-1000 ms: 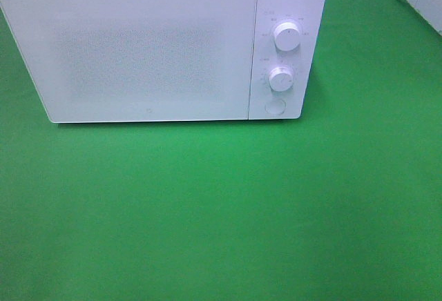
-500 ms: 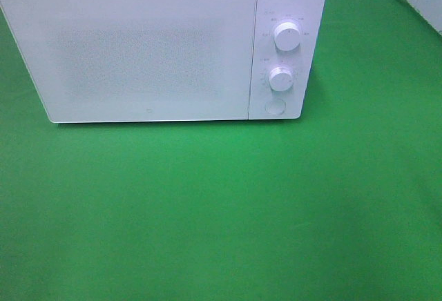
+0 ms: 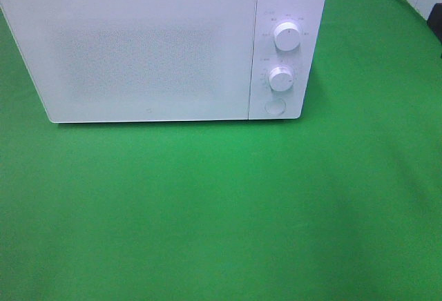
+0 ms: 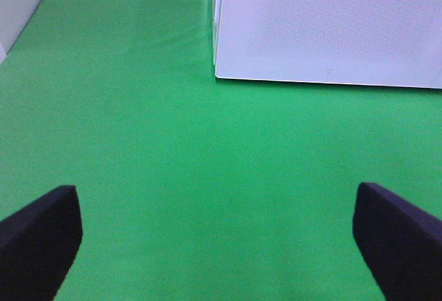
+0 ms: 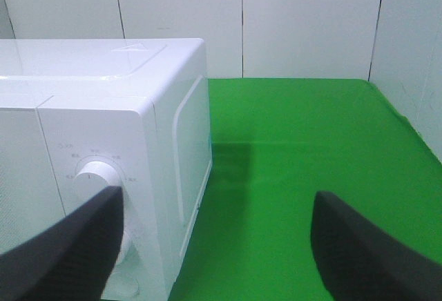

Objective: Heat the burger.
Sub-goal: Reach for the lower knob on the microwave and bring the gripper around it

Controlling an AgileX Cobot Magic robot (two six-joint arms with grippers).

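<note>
Exterior high view is showing a white microwave (image 3: 152, 45) sitting closed on the green bench (image 3: 221, 211); left claw (image 4: 215, 201) and right claw (image 5: 217, 201) are hanging released, empty.

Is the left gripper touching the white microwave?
Apart. The left wrist view shows a wide stretch of green cloth between the open left gripper and the microwave.

The burger is not seen in any view. The white microwave (image 3: 162, 45) is set upright at the far left of the scene. Its frosted door (image 3: 138, 56) is shut, and whatever lies inside is hidden behind it.
</note>
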